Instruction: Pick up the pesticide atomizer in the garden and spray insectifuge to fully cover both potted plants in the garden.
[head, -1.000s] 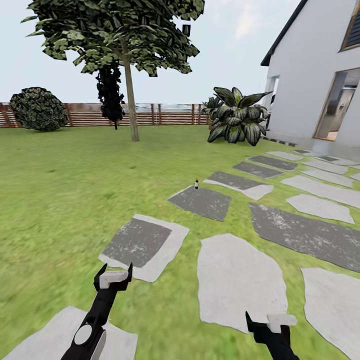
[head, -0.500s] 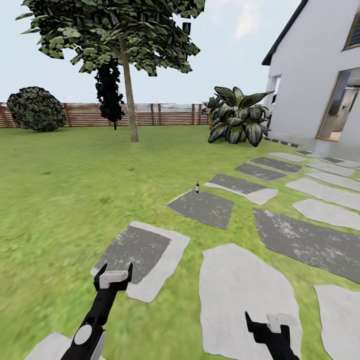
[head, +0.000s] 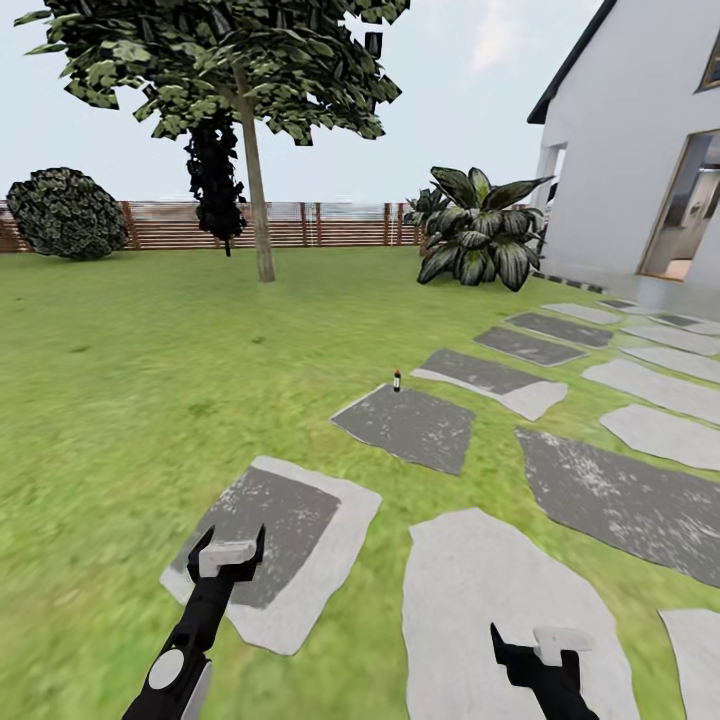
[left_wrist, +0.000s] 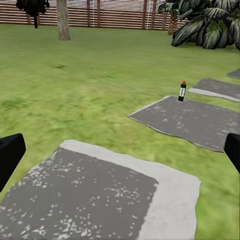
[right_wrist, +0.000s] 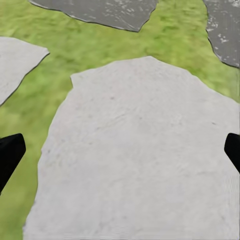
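Open lawn (head: 150, 380) ahead and to the left, running unbroken to a brown slatted fence (head: 330, 225) at the far edge; a tree (head: 255, 150) and a round bush (head: 62, 213) stand near that fence, a large striped-leaf plant (head: 480, 240) at the far right corner beside a white house (head: 640, 150). Stepping stones (head: 500, 580) spread across the right side, grass strips between them. The pesticide atomizer (head: 397, 380), a small dark bottle with a red top, stands upright at the far edge of a dark grey stone (head: 410, 425), well ahead of both arms; the left wrist view shows it (left_wrist: 182, 91) at that stone's far corner, grass behind it. Left arm reaches forward low, left gripper (head: 228, 553) over the near dark stone (head: 265, 530), jaws spread wide and empty; its fingertips (left_wrist: 10, 155) show at the sides of the wrist view. Right gripper (head: 535, 645) hangs over a pale stone (right_wrist: 140, 150), fingers likewise wide apart, nothing between them. Both arms cut off by the head view's lower edge. Bottle too small for label detail.
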